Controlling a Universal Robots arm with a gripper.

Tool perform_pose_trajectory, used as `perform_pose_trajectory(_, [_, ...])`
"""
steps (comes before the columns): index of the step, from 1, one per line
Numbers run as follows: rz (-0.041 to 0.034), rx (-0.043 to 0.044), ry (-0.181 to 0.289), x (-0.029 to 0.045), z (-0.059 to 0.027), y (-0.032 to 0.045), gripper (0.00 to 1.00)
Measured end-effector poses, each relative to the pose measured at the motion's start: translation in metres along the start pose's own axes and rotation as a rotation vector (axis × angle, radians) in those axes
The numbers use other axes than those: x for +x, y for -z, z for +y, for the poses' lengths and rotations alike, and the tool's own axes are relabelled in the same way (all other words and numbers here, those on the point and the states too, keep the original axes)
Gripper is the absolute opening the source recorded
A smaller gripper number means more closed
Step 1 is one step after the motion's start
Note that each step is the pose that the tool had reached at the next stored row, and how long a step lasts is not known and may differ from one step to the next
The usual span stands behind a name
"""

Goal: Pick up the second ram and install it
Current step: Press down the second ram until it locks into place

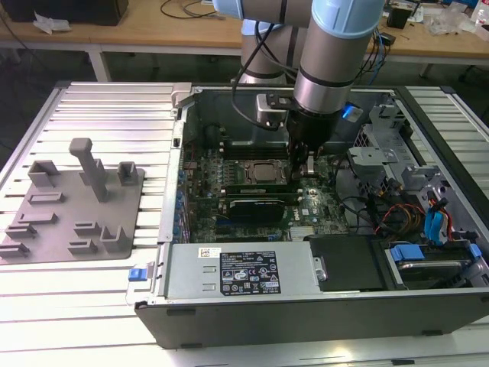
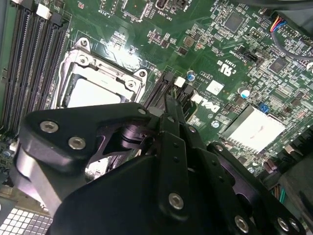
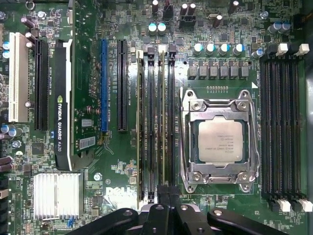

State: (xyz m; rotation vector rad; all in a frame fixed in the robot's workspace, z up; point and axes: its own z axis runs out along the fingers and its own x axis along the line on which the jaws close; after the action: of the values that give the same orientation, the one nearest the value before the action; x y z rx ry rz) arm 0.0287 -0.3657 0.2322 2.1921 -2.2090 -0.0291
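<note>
One open dark-grey computer case [image 1: 321,321] lies on its side on a white slatted table [image 1: 84,306], with one grey moulded fixture tray [image 1: 46,229] beside it on the exterior view's left. The case holds one green motherboard [image 3: 127,161]. The motherboard carries one square silver processor chip [image 3: 220,141] in its metal socket, one wide black expansion card [image 3: 62,98], one finned silver heatsink [image 3: 56,195], and two banks of four long memory slots, one on each side of the processor. The far bank of four black slots [image 3: 281,122] has white latches at its ends. In the other bank, two slim green sticks stand upright on edge. These are a first ram stick [image 3: 142,122] in the slot farthest from the processor and the second ram [image 3: 163,122], seated two slots closer to it. The single black gripper [image 3: 169,193] is down inside the case [image 1: 306,167], with its tips over one end of the second ram. Its jaws are drawn together, with only a hairline seam between the fingers [image 2: 171,122]. I cannot tell whether they touch the stick.
</note>
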Motion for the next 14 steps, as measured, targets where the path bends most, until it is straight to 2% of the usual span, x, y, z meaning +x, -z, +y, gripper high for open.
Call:
perform_pose_trajectory(10, [0.0002,-0.0001,0.000,0.0000,-0.0001,-0.0030,0.08])
perform_pose_trajectory(14, [-0.0012,0.0000,0.000,-0.0002,-0.0001,-0.0013,0.08])
